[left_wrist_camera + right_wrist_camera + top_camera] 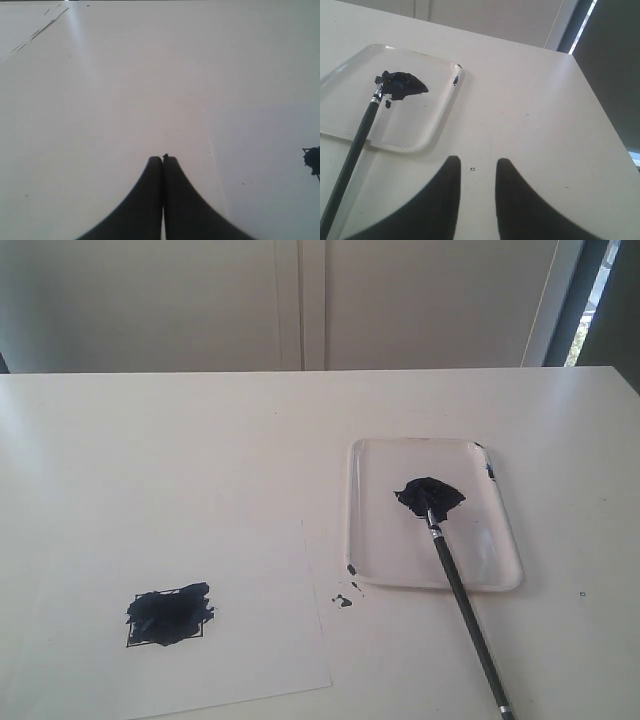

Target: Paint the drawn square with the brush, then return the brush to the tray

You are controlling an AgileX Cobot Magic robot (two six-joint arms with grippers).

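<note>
Brush (460,590) lies with bristles on tray (390,530); left jaws pressed together; right jaws spread apart.

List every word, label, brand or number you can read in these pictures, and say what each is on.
No text can be read.
The paper, tray and brush show no lettering; print on the brush would be too small to tell.
Only marks: the painted square and paint spots.
</note>
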